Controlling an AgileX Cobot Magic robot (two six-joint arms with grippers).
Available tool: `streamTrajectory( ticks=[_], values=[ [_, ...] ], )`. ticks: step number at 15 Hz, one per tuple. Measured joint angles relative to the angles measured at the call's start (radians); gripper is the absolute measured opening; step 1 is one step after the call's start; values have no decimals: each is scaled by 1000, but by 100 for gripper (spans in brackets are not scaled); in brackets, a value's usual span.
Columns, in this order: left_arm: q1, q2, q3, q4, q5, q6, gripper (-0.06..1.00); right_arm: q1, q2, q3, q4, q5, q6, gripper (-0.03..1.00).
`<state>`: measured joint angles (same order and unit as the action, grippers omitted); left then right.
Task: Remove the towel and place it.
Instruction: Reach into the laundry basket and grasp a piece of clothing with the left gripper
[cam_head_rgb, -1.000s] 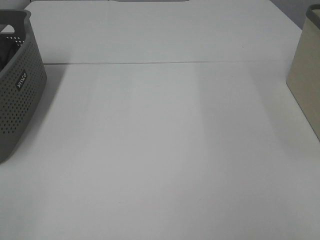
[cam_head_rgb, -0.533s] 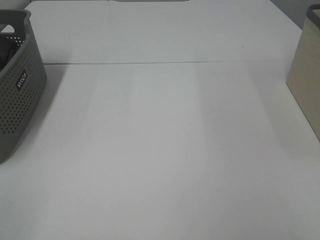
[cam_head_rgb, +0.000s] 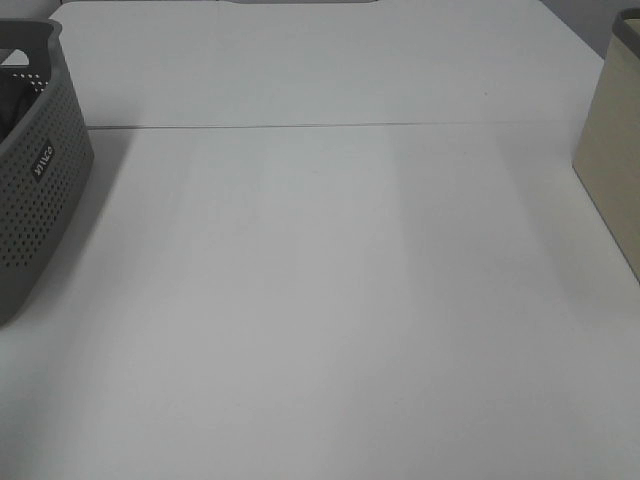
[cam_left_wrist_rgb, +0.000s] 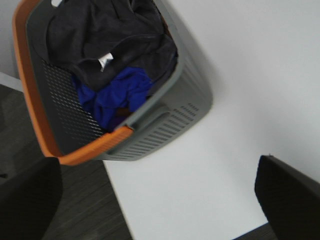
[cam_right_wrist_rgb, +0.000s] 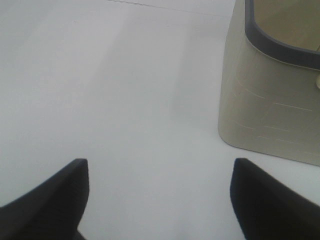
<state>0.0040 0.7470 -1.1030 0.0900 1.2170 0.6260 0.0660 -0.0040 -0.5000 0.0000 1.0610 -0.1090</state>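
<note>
The dark charcoal towel (cam_left_wrist_rgb: 110, 35) lies crumpled inside the grey perforated basket (cam_left_wrist_rgb: 170, 125), which has an orange rim. It partly covers a blue cloth (cam_left_wrist_rgb: 117, 92). My left gripper (cam_left_wrist_rgb: 156, 165) is open and empty, hovering above the table beside the basket and apart from the towel. In the exterior high view the basket (cam_head_rgb: 35, 190) stands at the left edge of the table, and only a dark sliver shows inside it. My right gripper (cam_right_wrist_rgb: 160, 162) is open and empty above the bare table. Neither gripper shows in the exterior high view.
A beige bin (cam_right_wrist_rgb: 270, 95) with a dark rim stands on the right side of the white table (cam_head_rgb: 320, 300), close to my right gripper. It also shows in the exterior high view (cam_head_rgb: 612, 170). Dark floor (cam_left_wrist_rgb: 60, 200) lies past the table edge by the basket.
</note>
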Motion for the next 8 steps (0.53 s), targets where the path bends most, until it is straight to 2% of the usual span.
streamTrajectory(
  ticks=[2,5,6,8],
  values=[
    [0,178,-112,94,0,129,99,0,0,0,0,0,0,76],
    [0,493,-292,297,-3,300,99,0,0,0,0,0,0,76],
    [0,595,-341,338,-4,313,99,0,0,0,0,0,0,76],
    [20,773,-412,358,-6,351,99,0,0,0,0,0,0,76]
  ],
)
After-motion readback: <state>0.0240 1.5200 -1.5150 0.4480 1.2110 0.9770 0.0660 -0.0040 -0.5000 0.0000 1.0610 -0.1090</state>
